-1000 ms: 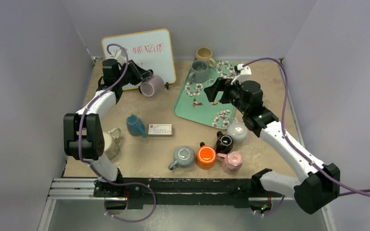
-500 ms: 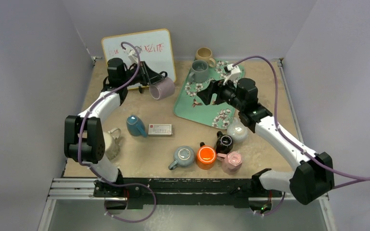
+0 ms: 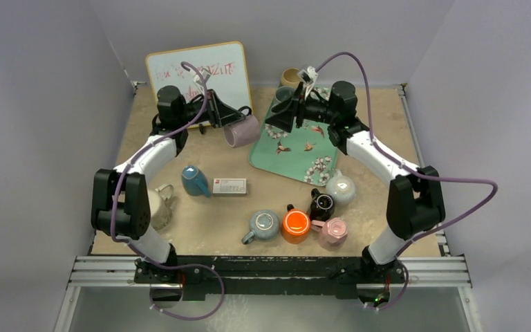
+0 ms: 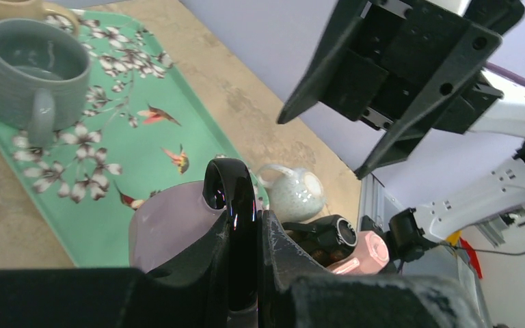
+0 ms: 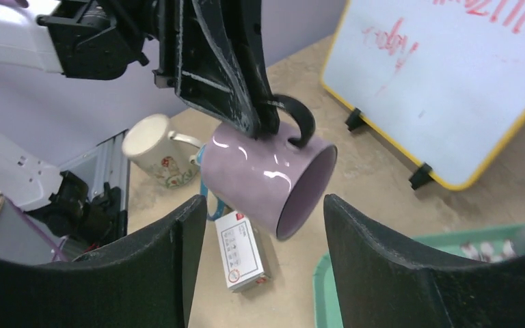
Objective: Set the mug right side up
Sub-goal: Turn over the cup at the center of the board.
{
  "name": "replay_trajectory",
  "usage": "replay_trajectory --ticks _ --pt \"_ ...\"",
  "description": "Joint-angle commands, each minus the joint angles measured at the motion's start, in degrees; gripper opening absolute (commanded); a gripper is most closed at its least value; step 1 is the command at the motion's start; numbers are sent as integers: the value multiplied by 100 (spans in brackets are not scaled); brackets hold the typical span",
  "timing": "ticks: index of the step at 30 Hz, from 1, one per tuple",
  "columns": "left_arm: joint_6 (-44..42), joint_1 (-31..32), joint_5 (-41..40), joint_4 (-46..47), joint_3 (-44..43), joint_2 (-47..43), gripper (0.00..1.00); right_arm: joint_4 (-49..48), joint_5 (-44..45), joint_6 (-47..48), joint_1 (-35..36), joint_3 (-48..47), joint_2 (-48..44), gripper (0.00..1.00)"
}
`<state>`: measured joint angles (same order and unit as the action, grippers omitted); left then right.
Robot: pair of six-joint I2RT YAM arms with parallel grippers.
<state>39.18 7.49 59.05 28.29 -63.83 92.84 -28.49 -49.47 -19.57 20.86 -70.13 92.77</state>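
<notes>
1 sideways mug (image 3: 240, 130), in left jaws

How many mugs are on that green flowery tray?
2: the grey mug, at the far corner of the tray. The tan mug behind is on it too. The right arm may hide more.

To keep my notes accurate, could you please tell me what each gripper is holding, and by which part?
The left gripper pinches the purple mug by its black handle; the right gripper, jaws open, holds nothing.
</notes>
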Motion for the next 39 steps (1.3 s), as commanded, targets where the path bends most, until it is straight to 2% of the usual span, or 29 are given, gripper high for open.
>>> replay_trajectory --ticks 1,5,10,15,24,30,34,36,38,39 --pt "90 197 493 677 -157 -205 0 -613 -968 165 -3 -677 327 65" --pt "137 308 608 804 -203 -140 0 -67 -1418 314 -3 -1250 781 54" --pt "437 393 759 1218 -278 11 0 205 -1419 770 3 -1247 877 56" --pt "916 427 927 1872 -278 155 0 -216 -1692 426 14 -1294 1139 55" --pt "775 569 941 1931 -201 174 0 -494 -1802 262 281 -1222 1296 52" --pt "652 596 943 1830 -188 140 0 -681 -1824 194 340 -1194 1346 31" --pt "588 604 904 1782 -148 112 0 -1347 -2001 -255 335 -1038 1358 0" --pt "379 597 808 1472 -160 53 0 -1599 -2096 -417 325 -931 1349 0" --pt "-93 596 642 767 -198 -67 0 -1582 -2087 -433 278 -837 1303 0" --pt "-335 596 497 380 -226 -137 6 -1543 -2044 -441 244 -810 1284 0"
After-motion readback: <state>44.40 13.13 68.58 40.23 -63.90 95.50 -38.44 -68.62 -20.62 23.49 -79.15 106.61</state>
